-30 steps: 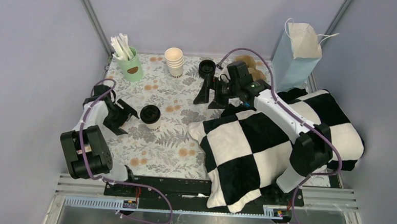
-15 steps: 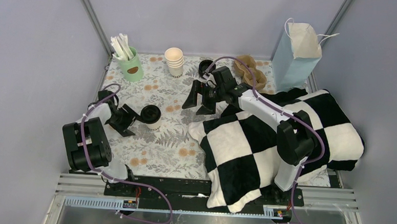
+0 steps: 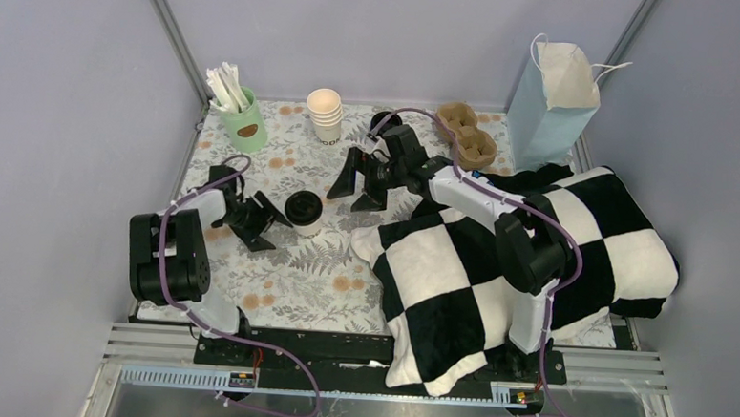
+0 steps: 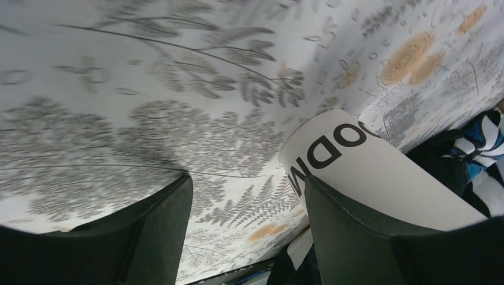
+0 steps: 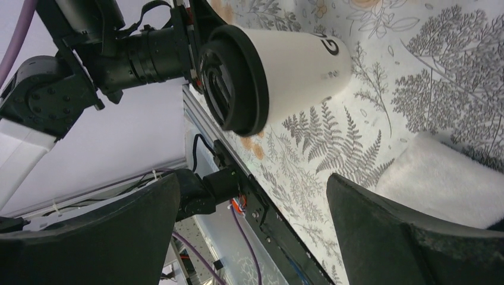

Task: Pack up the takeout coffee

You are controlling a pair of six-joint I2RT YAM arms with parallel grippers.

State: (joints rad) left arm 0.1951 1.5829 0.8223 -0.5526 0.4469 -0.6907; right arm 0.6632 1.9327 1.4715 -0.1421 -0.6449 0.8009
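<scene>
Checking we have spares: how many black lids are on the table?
2. One caps the takeout coffee mid-table; a loose lid lies at the back, right of the stacked cups, partly behind the right arm. More may be hidden.

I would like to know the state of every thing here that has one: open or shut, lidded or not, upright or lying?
takeout coffee: upright, black lid on, not gripped.
left hand: open, close beside the coffee.
right hand: open, empty.
stack of cups: upright, nested, no lid.
mint-green cup: upright, holding white sticks.
cup carrier: empty.
paper bag: standing, top open.
</scene>
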